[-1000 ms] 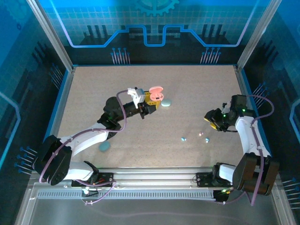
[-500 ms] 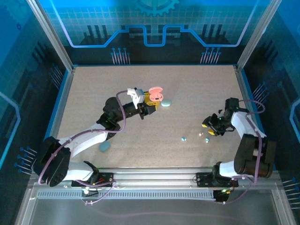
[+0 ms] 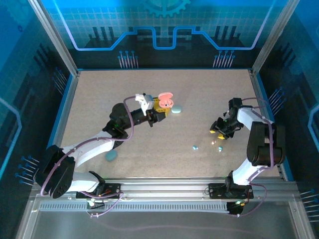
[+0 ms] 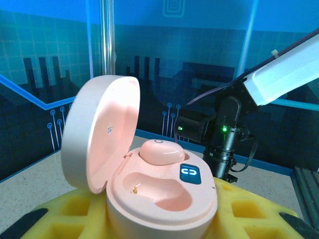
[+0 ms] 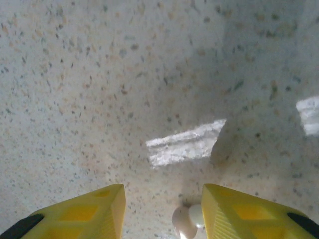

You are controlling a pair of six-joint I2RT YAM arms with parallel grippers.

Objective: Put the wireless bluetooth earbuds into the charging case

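Note:
My left gripper (image 3: pixel 160 108) is shut on the open pink charging case (image 3: pixel 165 99), held above the table with its lid up. In the left wrist view the case (image 4: pixel 164 191) shows one pink earbud (image 4: pixel 160 151) seated in the far socket, while the near socket (image 4: pixel 157 188) is empty. My right gripper (image 3: pixel 217 131) hangs low over the table, open. A whitish-pink earbud (image 5: pixel 187 220) lies on the table between its yellow fingers (image 5: pixel 94 209), close to the right one. Loose earbuds lie nearby: a pale blue earbud (image 3: pixel 195 147), a pink earbud (image 3: pixel 214 142) and another pale blue earbud (image 3: pixel 220 148).
A pale blue oval case (image 3: pixel 176 109) lies just right of the pink case. Another pale blue case (image 3: pixel 110 156) rests beside the left forearm. Blue walls and metal posts fence the table. The right arm (image 4: pixel 224 130) faces the left wrist camera.
The right arm has folded and its gripper has moved left and a little nearer, lowering over the loose earbuds. The left arm and pink case have stayed still.

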